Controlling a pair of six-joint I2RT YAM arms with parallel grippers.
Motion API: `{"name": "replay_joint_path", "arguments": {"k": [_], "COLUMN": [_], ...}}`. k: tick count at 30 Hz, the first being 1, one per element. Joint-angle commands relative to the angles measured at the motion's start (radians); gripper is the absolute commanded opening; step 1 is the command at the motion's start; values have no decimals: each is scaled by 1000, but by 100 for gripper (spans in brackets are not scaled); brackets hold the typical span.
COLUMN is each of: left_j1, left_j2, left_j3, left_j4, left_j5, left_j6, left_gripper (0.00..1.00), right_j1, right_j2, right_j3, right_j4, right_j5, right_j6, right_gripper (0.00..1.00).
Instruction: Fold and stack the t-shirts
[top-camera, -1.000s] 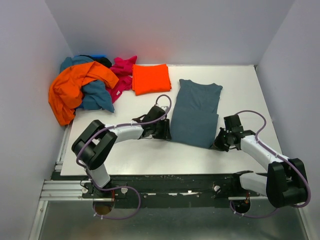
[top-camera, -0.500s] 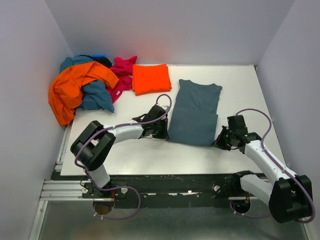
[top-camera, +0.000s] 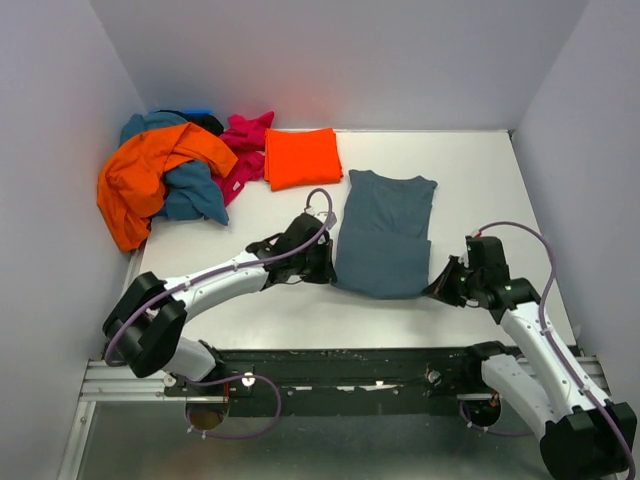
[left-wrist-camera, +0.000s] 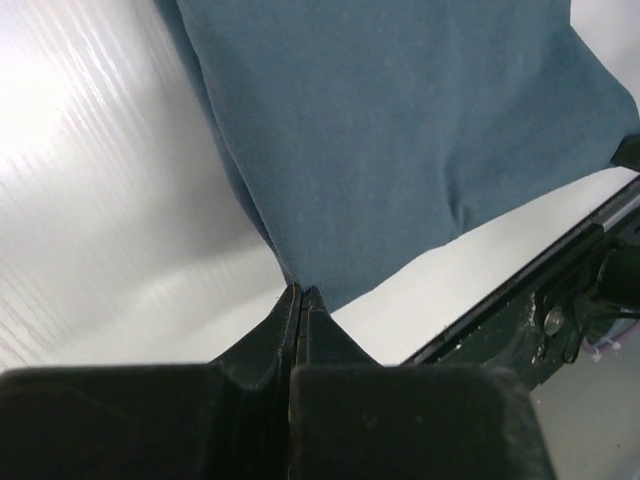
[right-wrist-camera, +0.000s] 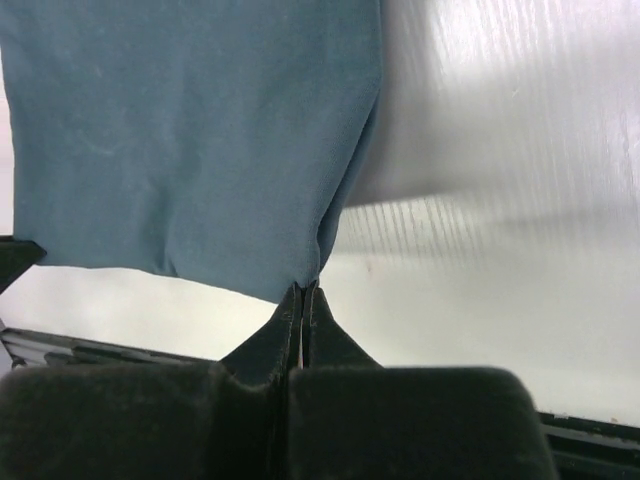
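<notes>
At the far left corner of the table (top-camera: 480, 180), against the wall, a loose pile holds an orange shirt (top-camera: 150, 180) draped over a teal shirt (top-camera: 195, 192), with a magenta pink shirt (top-camera: 243, 150) crumpled on its right side. Just right of the pile lies the orange-red shirt (top-camera: 301, 157), folded into a neat rectangle and flat on the table.

Nearer the arms, the left gripper (top-camera: 328, 270) reaches in from the left, its jaws pressed fully together on the near left corner of the slate blue-grey shirt (top-camera: 385, 235). In the left wrist view the left gripper (left-wrist-camera: 300, 296) pinches that corner at its very tip, and the slate blue-grey shirt (left-wrist-camera: 400, 130) spreads away from the fingertips to the far right, casting a shadow on the table along its left edge.

The slate blue-grey shirt lies mid-table, its collar towards the far wall and its lower part doubled as a broad band.

On the right, the right gripper (top-camera: 438, 288) is likewise clamped tight on the near right corner. In its wrist view the right gripper (right-wrist-camera: 303, 292) bites the corner, and the slate blue-grey shirt (right-wrist-camera: 190, 130) stretches off to the far left.
</notes>
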Motion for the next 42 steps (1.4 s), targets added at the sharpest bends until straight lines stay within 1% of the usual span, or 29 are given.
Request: {"name": "replay_joint_path", "arguments": {"k": [1, 5, 7, 10, 16, 21, 27, 30, 31, 35, 37, 39, 40, 41, 42], "left_j1": [-37, -55, -46, 18, 129, 228, 271, 294, 302, 330, 339, 347, 351, 356, 360], "left_j2": [-78, -118, -108, -60, 81, 243, 484, 589, 627, 800, 874, 935, 967, 990, 1010], "left_j3": [-49, -38, 2, 87, 314, 482, 759, 894, 937, 1164, 1242, 1287, 1310, 1330, 1350], "left_j4": [-58, -69, -99, -107, -147, -116, -134, -147, -142, -170, -161, -119, -99, -84, -69], "left_j5": [-15, -21, -44, 5, 31, 68, 95, 97, 111, 123, 131, 149, 158, 170, 166], "left_j6": [-66, -93, -79, -45, 2, -7, -17, -31, -36, -50, -60, -82, -94, -103, -106], "left_gripper": [0, 0, 0, 0, 0, 0, 0, 0, 0, 0, 0, 0, 1, 12, 19], "right_j1": [0, 0, 0, 0, -20, -82, -155, -171, -196, -221, -226, -227, -230, -231, -229], "right_j2": [-60, -104, -94, -20, 231, 463, 719, 840, 878, 1017, 1110, 1199, 1236, 1268, 1290], "right_j3": [18, 48, 91, 191, 421, 560, 714, 829, 870, 993, 1073, 1162, 1195, 1226, 1246], "right_j4": [-90, -115, -122, -119, -44, 36, 100, 93, 85, 103, 106, 96, 100, 115, 135], "right_j5": [-55, -18, 29, 86, 129, 60, 8, -13, -13, -27, -42, -47, -58, -70, -84], "right_j6": [1, 11, 3, -20, -54, -51, -63, -77, -83, -91, -89, -83, -80, -80, -84], "right_gripper": [1, 1, 1, 1, 1, 1, 1, 1, 1, 1, 1, 1, 4, 7, 18]}}
